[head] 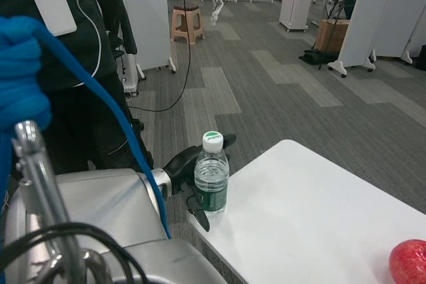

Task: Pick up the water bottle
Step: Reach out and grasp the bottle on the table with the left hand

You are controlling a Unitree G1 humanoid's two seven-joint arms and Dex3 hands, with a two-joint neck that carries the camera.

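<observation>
The water bottle [212, 176] is being grasped at the table's [313, 217] near-left corner, the left hand [190, 174] wrapping its fingers behind it. A clean, upright lift is being called for next, it seems. No right hand is being shown.
</observation>
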